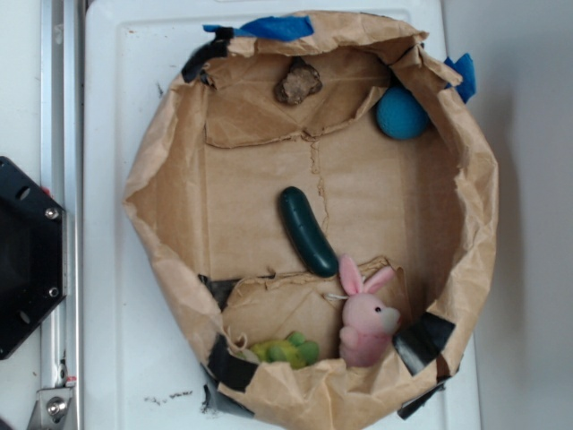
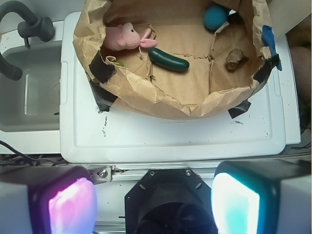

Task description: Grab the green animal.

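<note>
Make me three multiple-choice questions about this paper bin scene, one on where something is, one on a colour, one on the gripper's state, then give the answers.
1. What lies right beside the green animal in the exterior view?
A. the brown rock
B. the pink bunny
C. the ball

2. What colour is the ball?
A. blue
B. red
C. yellow

3. How does the gripper stand?
A. shut on the cucumber
B. shut on the bunny
C. open, holding nothing

Answers:
1. B, the pink bunny stands next to it in the same corner of the paper bin.
2. A, it is blue, resting against the bin wall.
3. C, the wrist view shows the fingers wide apart, outside the bin.
</note>
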